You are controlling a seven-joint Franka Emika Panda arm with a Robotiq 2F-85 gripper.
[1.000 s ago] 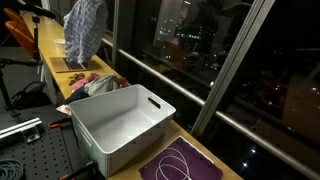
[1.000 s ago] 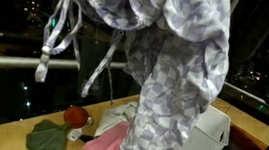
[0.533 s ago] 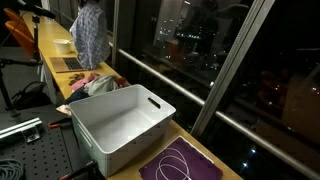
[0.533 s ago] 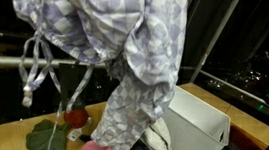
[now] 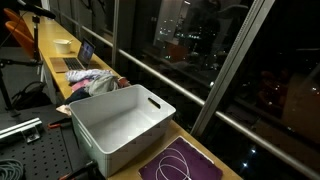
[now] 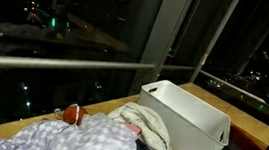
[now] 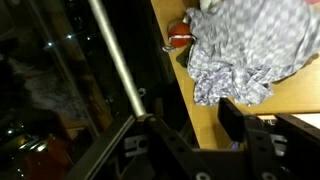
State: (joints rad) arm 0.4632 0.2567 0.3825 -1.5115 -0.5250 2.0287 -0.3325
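Looking down through the wrist view, the gripper (image 7: pixel 190 135) shows only as 2 dark fingers cut off by the lower edge. Its jaws stand apart with bare wooden counter (image 7: pixel 200 112) between them, and nothing is held. Just beyond, the grey patterned cloth (image 7: pixel 245 50) lies crumpled on the counter. The frame crops its far side, and it touches a red object (image 7: pixel 180 38) too blurred to name. In an exterior view the cloth heap sits beside the white bin (image 6: pixel 186 111), and the arm is out of sight. The dark window behind shows little.
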